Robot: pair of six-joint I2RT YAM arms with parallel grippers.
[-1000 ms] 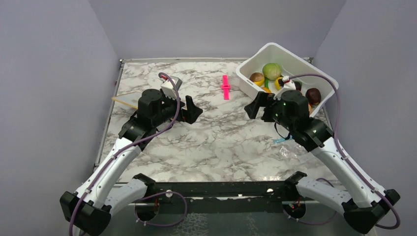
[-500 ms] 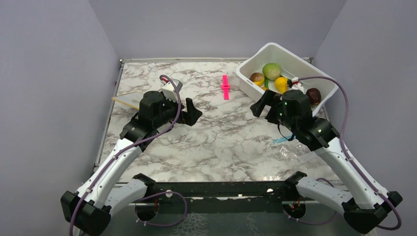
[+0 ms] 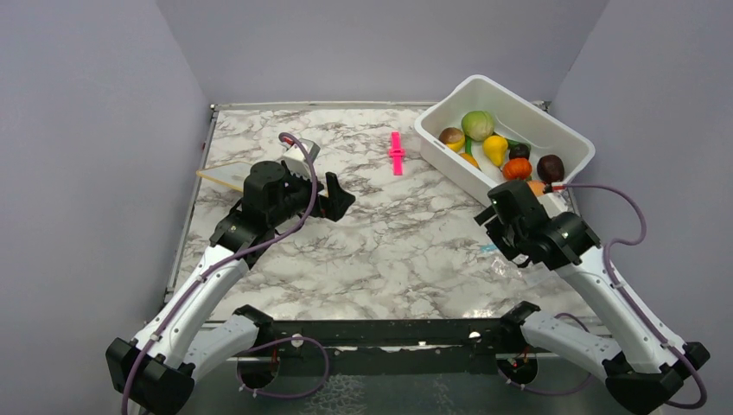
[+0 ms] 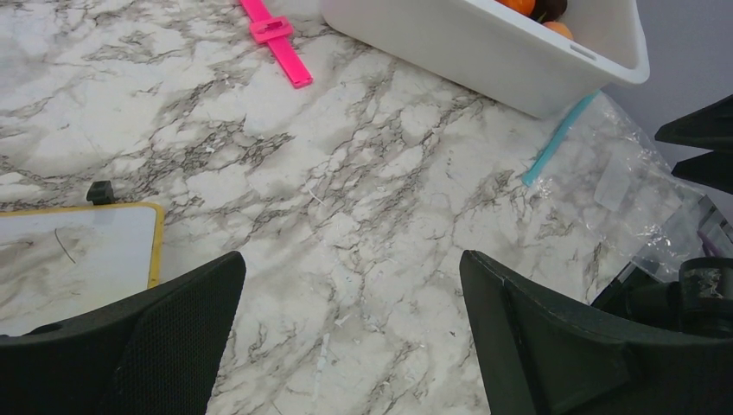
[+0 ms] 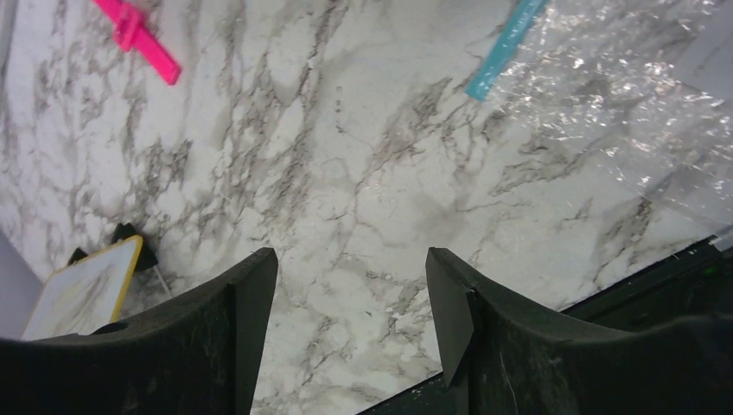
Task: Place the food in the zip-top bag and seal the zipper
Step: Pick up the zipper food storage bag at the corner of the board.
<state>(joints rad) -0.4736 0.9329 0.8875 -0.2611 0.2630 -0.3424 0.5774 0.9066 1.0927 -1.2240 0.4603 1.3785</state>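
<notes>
The food sits in a white tub at the far right of the marbled surface. A green ball lies toward the tub's far end. A yellow piece is just near of it. An orange piece and a dark brown piece lie at the tub's near right end. A brown-and-yellow piece lies against the tub's left wall.

The bag lies flat on the surface, on the near side of the tub. From above, the right arm hides most of it. Its zipper, a light blue strip, runs along the bag's left edge, and the strip's far end comes close to the tub's near wall.

The left gripper hangs over the left middle of the surface with its fingers spread wide and nothing between them. The right gripper hangs over the near right part of the surface, just left of the zipper. It is also parted and holds nothing. Only bare marble shows between its fingers.

A pink clip lies on the far middle of the surface, left of the tub and apart from it. A flat board with a yellow edge lies at the far left, beside the left arm.
</notes>
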